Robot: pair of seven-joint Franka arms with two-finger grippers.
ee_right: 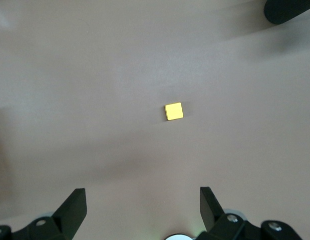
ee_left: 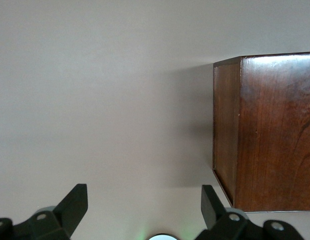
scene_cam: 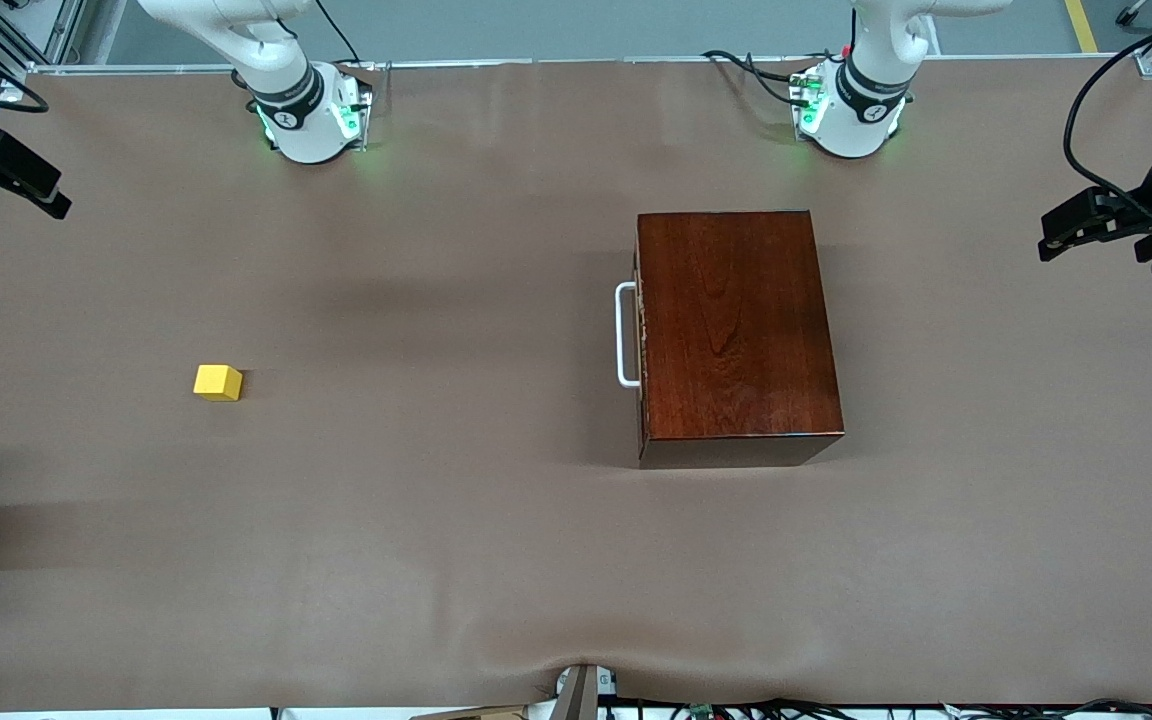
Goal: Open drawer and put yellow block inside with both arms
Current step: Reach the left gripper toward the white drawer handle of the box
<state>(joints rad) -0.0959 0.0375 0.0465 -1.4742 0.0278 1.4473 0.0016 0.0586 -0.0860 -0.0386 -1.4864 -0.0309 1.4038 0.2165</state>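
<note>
We see the right pincer (scene_cam: pixel 31 190) up at the right arm's edge of the counter (scene_cam: pixel 456 520), jaws spread wide and empty, looking down on the yellow block (scene_cam: pixel 218 382). One block, sitting alone on bare counter toward the right arm's end, well apart from the box (scene_cam: pixel 736 325). One wooden box, toward the left arm's end, its drawer (scene_cam: pixel 640 335) fully shut, with one white handle (scene_cam: pixel 625 334) facing the block's way. The left pincer (scene_cam: pixel 1086 225) hangs at the left arm's edge, also spread and empty, the box corner in its wrist view. Two arms, both waiting, neither touching anything.

Risks, as we judge them: the box may slide when the handle is pulled, since nothing pins it; the thin handle is easy to miss; the small block could get nudged away if the pincer lands off-centre; and the arms could crowd each other at the drawer.
</note>
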